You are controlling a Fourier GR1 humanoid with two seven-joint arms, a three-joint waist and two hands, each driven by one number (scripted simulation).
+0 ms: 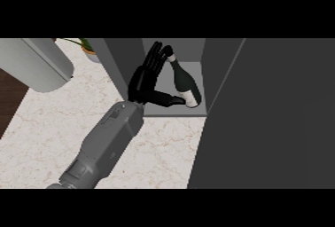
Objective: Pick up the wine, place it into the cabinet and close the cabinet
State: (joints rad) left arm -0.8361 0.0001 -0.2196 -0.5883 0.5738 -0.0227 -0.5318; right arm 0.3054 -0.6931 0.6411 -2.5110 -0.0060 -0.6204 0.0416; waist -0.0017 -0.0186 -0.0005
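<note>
Arm: one grey forearm (104, 146) comes up from the lower edge, left of centre, and slants up and to the right toward the open cabinet; which arm it is cannot be read from its place alone, though the thumb sits on the view's right side of the hand, which fits the left arm.
Hand: the black left hand (145, 80) is inside the cabinet's opening, fingers (156, 55) long and nearly straight, held close together and pointing away from the robot; the thumb (169, 100) sticks out to the right and touches the bottle's lower end.
Hand state: fingers extended and pressed side by side along the bottle, thumb under it; not curled round it.
Wine: the dark glass wine bottle with a white band at its base and a pale neck (183, 82) is tilted inside the cabinet, neck toward the back near the fingertips, base toward the front by the thumb, just right of the palm.
Cabinet: the dark grey cabinet with a pale grey floor (173, 111) stands on the counter; the bottle is over that floor.
Door: the wide dark grey door panel (268, 115) fills the right of the view, swung open beside the bottle.
Counter: pale marbled stone counter (52, 133) lies under the forearm.
Surroundings: a grey rounded cylinder (39, 62) lies at upper left, well apart from the hand; a potted green plant (87, 48) shows just left of the cabinet's wall.
Other hand: not seen.
</note>
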